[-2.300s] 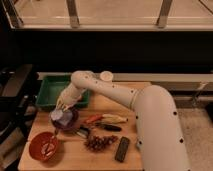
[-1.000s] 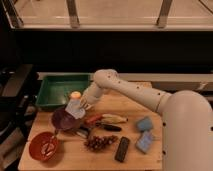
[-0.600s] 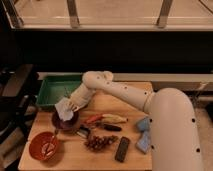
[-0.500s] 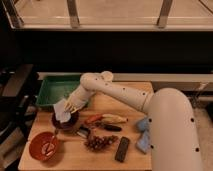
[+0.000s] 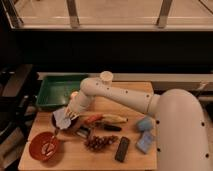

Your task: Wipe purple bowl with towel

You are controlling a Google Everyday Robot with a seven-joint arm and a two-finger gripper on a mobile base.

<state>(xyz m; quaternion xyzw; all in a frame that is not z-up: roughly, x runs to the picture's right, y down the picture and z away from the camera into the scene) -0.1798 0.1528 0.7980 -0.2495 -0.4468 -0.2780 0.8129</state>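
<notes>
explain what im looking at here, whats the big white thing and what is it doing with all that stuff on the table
The big white thing is a robot arm. There is only one picture of this moment, from a single camera looking down on a wooden table; where that camera is mounted is not on record.

At the arm's tip is its gripper, a two-finger clamp. It is holding a pale towel down on a purple bowl near the table's left side. Its job is to wipe that bowl.

Around it lie a green tray, a red bowl, grapes, a banana, a dark flat gadget and blue sponges.
</notes>
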